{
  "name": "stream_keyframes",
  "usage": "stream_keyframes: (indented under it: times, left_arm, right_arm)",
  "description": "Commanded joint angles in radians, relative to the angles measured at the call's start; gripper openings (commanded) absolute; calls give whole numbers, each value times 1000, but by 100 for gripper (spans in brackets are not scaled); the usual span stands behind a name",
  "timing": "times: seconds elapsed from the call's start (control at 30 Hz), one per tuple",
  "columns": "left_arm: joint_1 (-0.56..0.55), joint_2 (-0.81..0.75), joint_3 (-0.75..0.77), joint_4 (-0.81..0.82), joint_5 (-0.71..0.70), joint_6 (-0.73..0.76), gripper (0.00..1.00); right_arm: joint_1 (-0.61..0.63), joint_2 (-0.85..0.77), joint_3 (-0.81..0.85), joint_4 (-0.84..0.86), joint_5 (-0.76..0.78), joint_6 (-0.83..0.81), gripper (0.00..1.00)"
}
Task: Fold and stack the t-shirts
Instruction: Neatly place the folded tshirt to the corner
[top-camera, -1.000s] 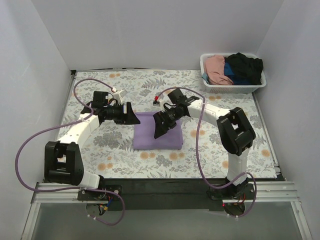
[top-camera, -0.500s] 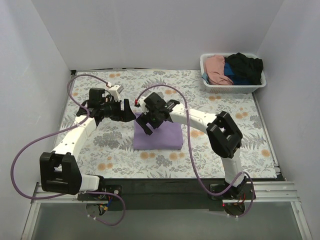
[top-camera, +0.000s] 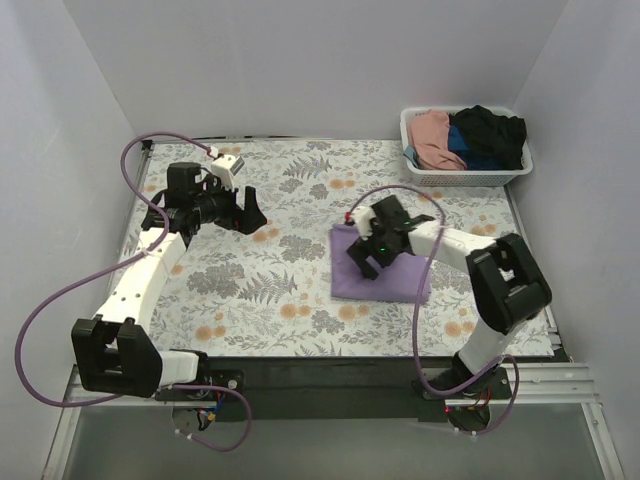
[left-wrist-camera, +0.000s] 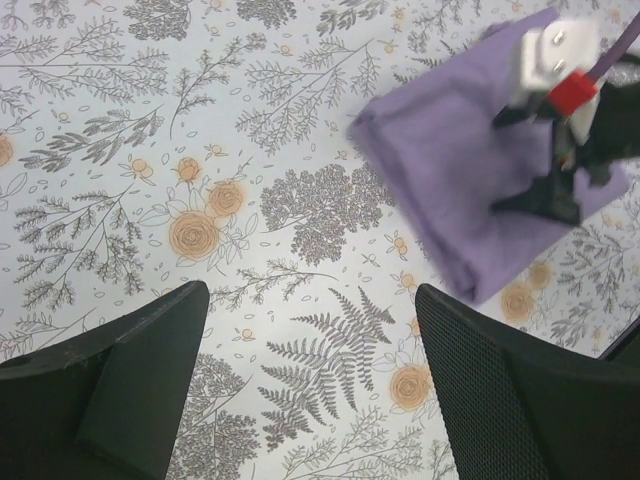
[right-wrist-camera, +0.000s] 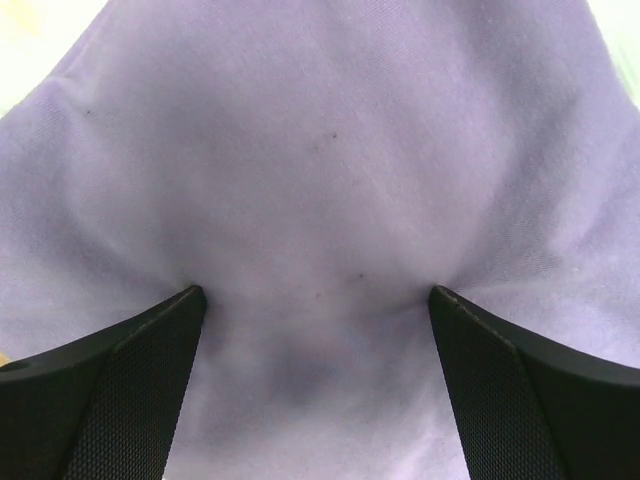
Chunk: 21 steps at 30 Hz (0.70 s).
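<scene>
From above, we see the folded purple shirt (top-camera: 395, 285) flat right of centre, slightly longer left to right, our right gripper (top-camera: 366, 260) resting on its left half, the left gripper (top-camera: 252, 213) well apart over bare table (top-camera: 250, 290); more shirts (top-camera: 475, 140) fill the basket (top-camera: 465, 178). The left wrist shows our jaws wide open on nothing, shirt up to the right. The right wrist shows wide-spread fingers (right-wrist-camera: 100, 390) pressing into smooth cloth, pinching nothing.

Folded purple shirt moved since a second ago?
Yes. The folded purple shirt slid right, toward the side with the white basket, under the open right gripper.
</scene>
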Motion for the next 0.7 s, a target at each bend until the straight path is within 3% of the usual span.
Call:
stream_keyframes:
  times: [0.0,0.17,0.4,0.67]
  left_arm:
    - [3,7,65,-65,69,89,84]
    - [3,66,100,-79,142,93,85]
    - [3,104,123,-93,163,89,86]
    - [3,98,137,-124,144,109,86]
  right_arm:
    - [-255,-67,-207,-237,70,-306,98]
    - [-553,-175,-333,-227,57,-675,98]
    - [-904,-130,-350,-223,63,-1087,98]
    - [-1031,-34,-237,-243,72,-1189,97]
